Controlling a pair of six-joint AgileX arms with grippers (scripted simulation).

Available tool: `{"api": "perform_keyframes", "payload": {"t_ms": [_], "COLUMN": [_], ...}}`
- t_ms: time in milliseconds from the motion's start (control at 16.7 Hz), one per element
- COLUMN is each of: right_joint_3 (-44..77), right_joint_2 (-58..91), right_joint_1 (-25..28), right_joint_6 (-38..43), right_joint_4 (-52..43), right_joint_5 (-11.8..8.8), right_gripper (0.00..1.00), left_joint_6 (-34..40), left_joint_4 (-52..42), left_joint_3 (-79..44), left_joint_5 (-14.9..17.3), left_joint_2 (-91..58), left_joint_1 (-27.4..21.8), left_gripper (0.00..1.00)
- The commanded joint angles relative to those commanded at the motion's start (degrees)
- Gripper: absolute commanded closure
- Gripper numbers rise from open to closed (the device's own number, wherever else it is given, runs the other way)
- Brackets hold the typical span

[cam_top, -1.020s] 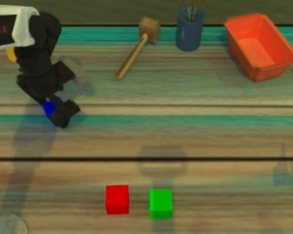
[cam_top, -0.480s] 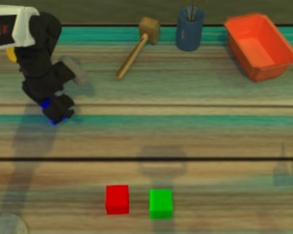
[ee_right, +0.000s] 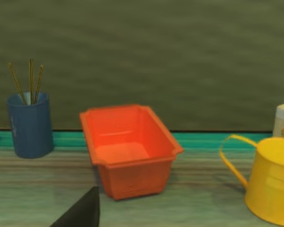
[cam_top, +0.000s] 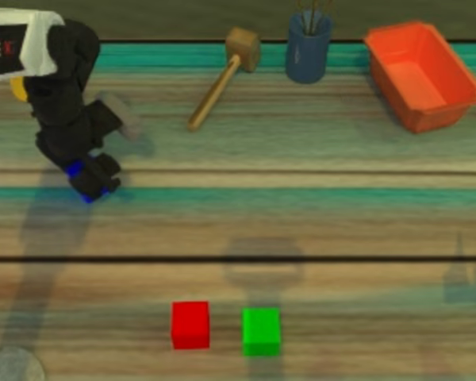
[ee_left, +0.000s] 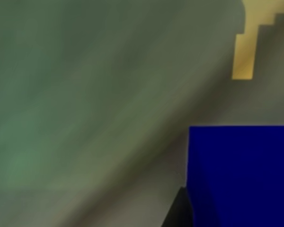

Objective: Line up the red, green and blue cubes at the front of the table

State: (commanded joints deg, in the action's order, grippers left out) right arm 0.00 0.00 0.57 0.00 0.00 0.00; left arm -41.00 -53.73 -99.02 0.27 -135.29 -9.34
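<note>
My left gripper [cam_top: 90, 178] is at the table's [cam_top: 341, 222] back left, shut on the blue cube [cam_top: 74, 169], which shows only as small slivers under the black fingers. In the left wrist view the blue cube [ee_left: 241, 175] fills the corner, pressed against a dark finger [ee_left: 179, 215]. The red cube [cam_top: 190, 324] and the green cube [cam_top: 261, 331] sit side by side near the front edge, red to the left. My right gripper [ee_right: 85, 215] is outside the top view and shows only as a dark tip in the right wrist view.
Along the back stand a wooden mallet [cam_top: 222, 75], a dark blue cup [cam_top: 308, 48] holding sticks, and an orange bin [cam_top: 420, 75]. In the right wrist view a yellow watering can [ee_right: 272, 179] stands beside the orange bin [ee_right: 130, 151].
A second ago the left gripper's fingers stood wider around the blue cube. They closed on it and have held still since. The red and green cubes have not moved.
</note>
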Motion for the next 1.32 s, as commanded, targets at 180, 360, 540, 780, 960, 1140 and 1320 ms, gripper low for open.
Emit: {"api": "perform_keyframes", "payload": {"t_ms": [180, 360, 540, 780, 960, 1140, 1320], "right_joint_3": [0.0, 0.0, 0.0, 0.0, 0.0, 0.0, 0.0], "right_joint_2": [0.0, 0.0, 0.0, 0.0, 0.0, 0.0, 0.0], "right_joint_1": [0.0, 0.0, 0.0, 0.0, 0.0, 0.0, 0.0], "right_joint_6": [0.0, 0.0, 0.0, 0.0, 0.0, 0.0, 0.0], "right_joint_4": [0.0, 0.0, 0.0, 0.0, 0.0, 0.0, 0.0], "right_joint_5": [0.0, 0.0, 0.0, 0.0, 0.0, 0.0, 0.0], "right_gripper": [0.00, 0.00, 0.00, 0.00, 0.00, 0.00, 0.00], "left_joint_6": [0.0, 0.2, 0.3, 0.2, 0.5, 1.5, 3.3], "left_joint_4": [-1.4, -7.4, -12.9, -13.4, -13.6, -14.2, -15.1], "left_joint_3": [-0.9, -4.7, -8.2, -8.6, -8.8, -9.4, -9.6], "left_joint_5": [0.3, 0.4, 0.2, 0.2, 0.2, 0.3, 0.4], "left_joint_2": [1.0, 2.8, 4.8, 5.1, 5.1, 5.1, 5.3], "left_joint_1": [0.0, 0.6, 1.1, 0.8, -1.3, -8.3, -18.4], "left_gripper": [1.00, 1.00, 1.00, 1.00, 1.00, 1.00, 1.00]}}
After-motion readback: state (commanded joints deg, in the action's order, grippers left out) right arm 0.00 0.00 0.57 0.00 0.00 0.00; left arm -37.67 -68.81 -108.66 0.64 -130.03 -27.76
